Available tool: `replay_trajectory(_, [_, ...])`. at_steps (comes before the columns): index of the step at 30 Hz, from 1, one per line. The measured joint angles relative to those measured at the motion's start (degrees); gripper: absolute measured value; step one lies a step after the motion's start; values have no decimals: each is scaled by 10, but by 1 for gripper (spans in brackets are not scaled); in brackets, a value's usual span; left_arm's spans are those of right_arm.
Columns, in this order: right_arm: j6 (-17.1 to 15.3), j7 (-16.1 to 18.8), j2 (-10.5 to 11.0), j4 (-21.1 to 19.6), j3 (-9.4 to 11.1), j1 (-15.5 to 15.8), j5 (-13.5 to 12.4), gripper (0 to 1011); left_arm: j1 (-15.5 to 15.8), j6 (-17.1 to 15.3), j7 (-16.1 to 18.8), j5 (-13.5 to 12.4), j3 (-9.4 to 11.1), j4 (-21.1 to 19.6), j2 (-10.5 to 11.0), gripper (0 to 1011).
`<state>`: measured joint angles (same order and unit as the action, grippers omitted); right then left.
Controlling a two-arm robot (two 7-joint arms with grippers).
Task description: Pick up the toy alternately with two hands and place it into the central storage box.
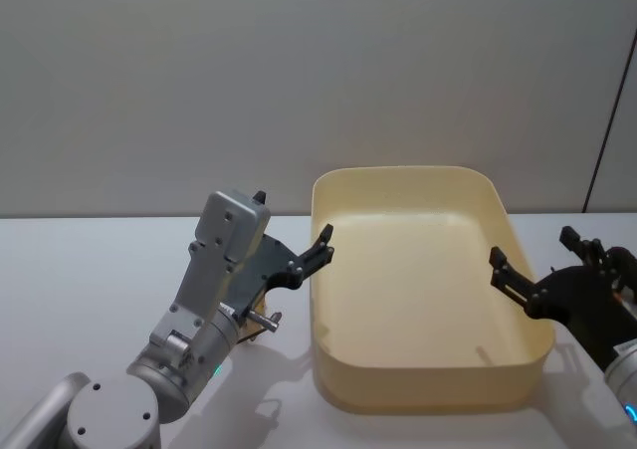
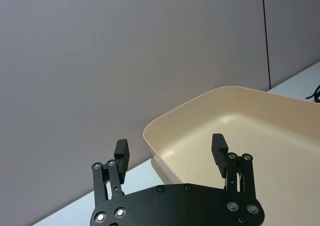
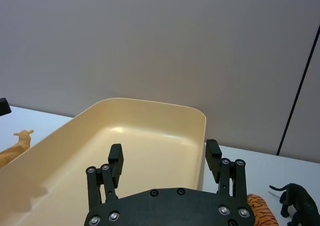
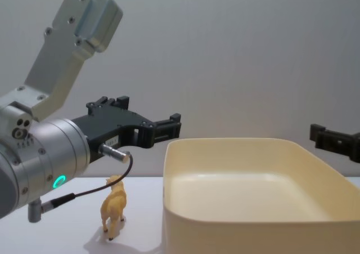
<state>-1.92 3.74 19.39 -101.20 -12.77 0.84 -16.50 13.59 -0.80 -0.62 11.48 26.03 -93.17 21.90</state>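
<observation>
The left arm point(image 1: 204, 305), silver-grey and bent at the elbow, rises from the robot's lower left and reaches forward and inward. A green ring light point(image 4: 58, 181) glows on its thick lower joint, and its boxy wrist housing point(image 4: 84, 17) angles upward. The left claw point(image 2: 170, 147) is held in the air above the worktop, roughly level, its two short black fingers point(image 2: 121, 151) spread wide apart with nothing between them. The right arm point(image 1: 622, 369) comes in from the lower right. The right claw point(image 3: 164, 155) is raised too, pointing forward and inward, its fingers point(image 3: 212, 158) equally spread and empty.
</observation>
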Motion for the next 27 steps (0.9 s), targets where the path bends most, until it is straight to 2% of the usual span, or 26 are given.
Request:
replay_trajectory(10, [-4, -15, 11, -10, 12, 9, -10, 1001, 0, 0, 0, 0, 0, 0, 0, 1001])
replay_trajectory(27, [-32, -75, 70, -56, 60, 80, -44, 1001, 0, 0, 0, 0, 0, 0, 0, 1001])
